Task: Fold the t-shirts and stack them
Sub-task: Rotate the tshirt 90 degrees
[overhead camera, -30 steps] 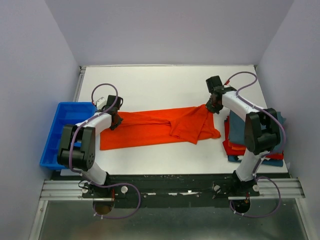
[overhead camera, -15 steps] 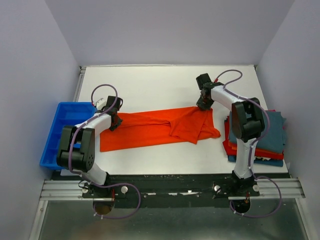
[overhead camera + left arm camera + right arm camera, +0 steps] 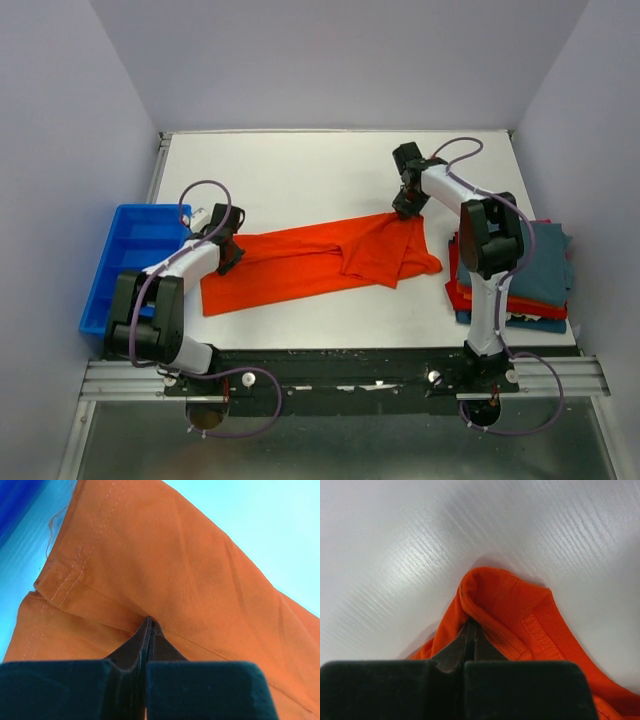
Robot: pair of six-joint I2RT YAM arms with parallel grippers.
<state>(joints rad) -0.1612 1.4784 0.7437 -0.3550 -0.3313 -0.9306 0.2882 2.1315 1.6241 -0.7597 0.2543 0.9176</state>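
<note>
Blue plastic bin (image 3: 130, 250): rigid, rectangular, at table's left edge; only divided blue floor shows inside. Left gripper (image 3: 150, 626): clenched on stitched hem corner of orange-red t-shirt (image 3: 310, 262). Shirt soft, wrinkled, stretched as long band across white table (image 3: 300, 170), bunched folds toward right. Right gripper (image 3: 470, 626): pinched shut on shirt's thick seamed edge fold. Far right: folded stack, teal t-shirt (image 3: 545, 262) on top, red t-shirt (image 3: 462, 292) under it, blue t-shirt (image 3: 500, 320) lowest.

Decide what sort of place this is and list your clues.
Likely a robot lab test cell: plain walls enclose a white table, the left gripper and right gripper pinch an orange-red t-shirt.
</note>
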